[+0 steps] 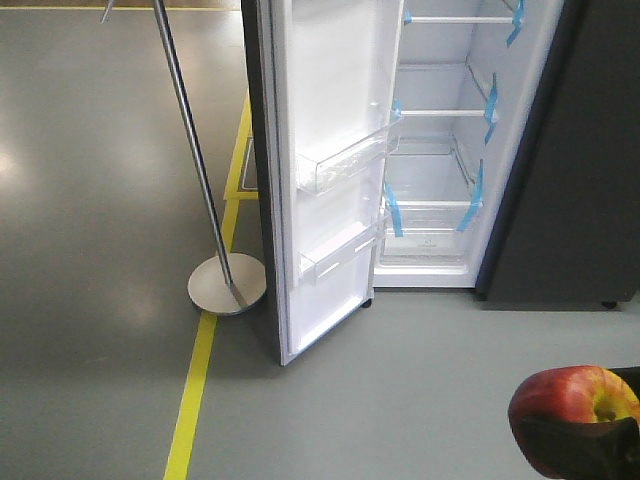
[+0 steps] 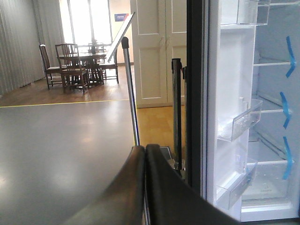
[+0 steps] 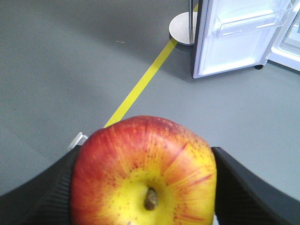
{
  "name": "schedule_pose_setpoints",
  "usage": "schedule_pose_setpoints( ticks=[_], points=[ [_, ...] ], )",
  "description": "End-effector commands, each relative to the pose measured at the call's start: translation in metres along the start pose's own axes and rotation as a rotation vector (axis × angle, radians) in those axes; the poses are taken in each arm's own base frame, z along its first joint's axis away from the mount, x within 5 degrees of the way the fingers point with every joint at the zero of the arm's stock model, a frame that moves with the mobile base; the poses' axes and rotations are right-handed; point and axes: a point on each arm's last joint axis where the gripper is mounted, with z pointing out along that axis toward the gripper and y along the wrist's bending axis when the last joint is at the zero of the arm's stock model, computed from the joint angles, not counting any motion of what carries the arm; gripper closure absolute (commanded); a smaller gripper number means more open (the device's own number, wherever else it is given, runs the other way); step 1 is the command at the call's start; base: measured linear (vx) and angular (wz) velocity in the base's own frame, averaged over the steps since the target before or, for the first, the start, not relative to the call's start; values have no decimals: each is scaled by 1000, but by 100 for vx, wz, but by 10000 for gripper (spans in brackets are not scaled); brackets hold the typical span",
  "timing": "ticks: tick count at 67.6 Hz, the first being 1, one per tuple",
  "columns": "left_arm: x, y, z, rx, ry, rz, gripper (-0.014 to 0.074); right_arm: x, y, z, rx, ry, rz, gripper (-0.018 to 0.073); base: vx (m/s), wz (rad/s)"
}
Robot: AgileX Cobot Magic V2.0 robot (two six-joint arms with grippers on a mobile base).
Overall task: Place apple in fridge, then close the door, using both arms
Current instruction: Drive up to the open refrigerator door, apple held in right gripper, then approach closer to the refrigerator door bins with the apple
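Red-yellow apple [image 1: 572,398] — front view, bottom right corner, off the floor, clamped in right hand [image 1: 585,442].
- Fridge [image 1: 440,150] stands open ahead and a bit left of it, well apart; white shelves [image 1: 445,112] w/ blue tape [image 1: 392,210].
- Door [image 1: 330,120] swung out to the left, bins [image 1: 345,165] facing in.
- Silver pole [image 1: 195,150] on round base beyond it; yellow floor line [image 1: 188,400] below.

Left wrist view: left hand [image 2: 145,151] low centre, fingers [image 2: 126,187] pressed together, nothing between. Door edge is ahead, just right of it — left hand looks the nearer one to the door.

Right wrist view: apple fills the frame btwn both pads [image 3: 51,197], stem dimple twd camera. Hand pitched down at floor, door's foot at upper right.

Judgement: next move needs a fwd reach and a lift to shelf height.
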Motion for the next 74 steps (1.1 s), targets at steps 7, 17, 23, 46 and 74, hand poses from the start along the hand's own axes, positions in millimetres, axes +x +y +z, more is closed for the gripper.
schedule_pose_setpoints(
  ticks=[7,17,23,46,74],
  points=[
    [-14,-1,-2,8,-108,-15,603,-12,2,-7,-9,-96,-15,336,13,2],
    [-14,-1,-2,8,-108,-15,603,-12,2,-7,-9,-96,-15,336,12,1],
    [-14,-1,-2,8,-108,-15,603,-12,2,-7,-9,-96,-15,336,11,0],
    [-14,-1,-2,8,-108,-15,603,-12,2,-7,-9,-96,-15,336,10,-1],
    [-14,-1,-2,8,-108,-15,603,-12,2,-7,-9,-96,-15,336,9,0]
  ],
)
